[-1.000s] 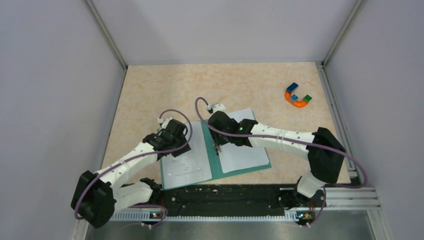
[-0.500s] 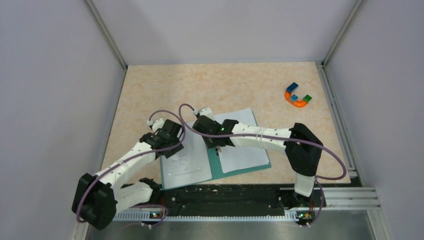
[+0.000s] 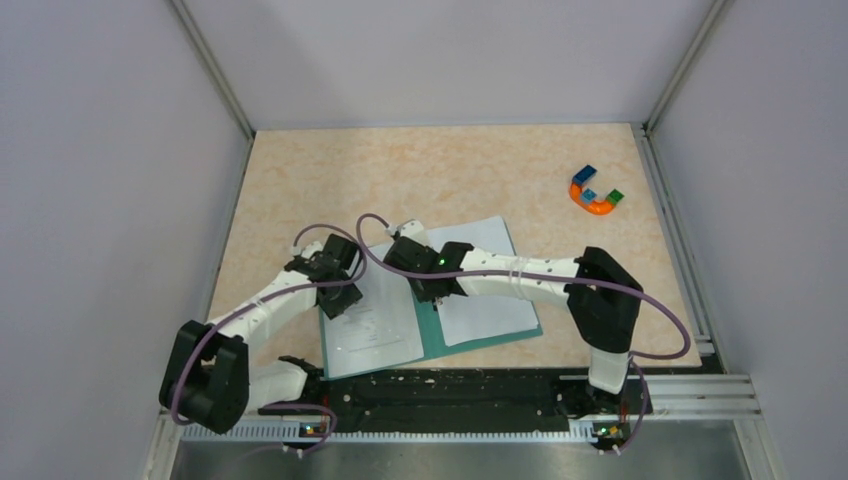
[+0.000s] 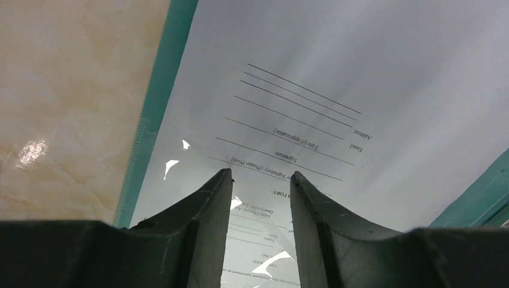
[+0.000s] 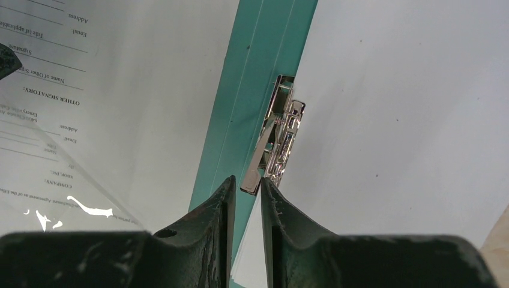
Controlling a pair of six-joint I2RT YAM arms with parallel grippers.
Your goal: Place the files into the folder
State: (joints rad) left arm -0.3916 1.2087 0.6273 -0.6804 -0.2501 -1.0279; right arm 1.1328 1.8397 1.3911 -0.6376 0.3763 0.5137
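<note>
1. Folder [image 3: 432,325] is lying open on the table [image 3: 450,170], printed sheet [image 3: 375,330] on its left half, blank sheet [image 3: 490,315] on its right.
2. Right gripper [image 5: 247,180] jaws are closing on the metal clip [image 5: 279,141] lever at the folder's spine.
3. Left gripper [image 4: 260,177] jaws are spread, empty, over the folder's left half.

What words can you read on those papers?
"OTHER SIGNATORY:", printed sheet
"Name of Other Signatory", same sheet
"Signature", same sheet
"Title (if applicable)", same sheet
"Email", same sheet
"Address", same sheet
"COMPANY:", same sheet
Other small print: too blurred.
Nearly blank sheet, teal folder: no text.
</note>
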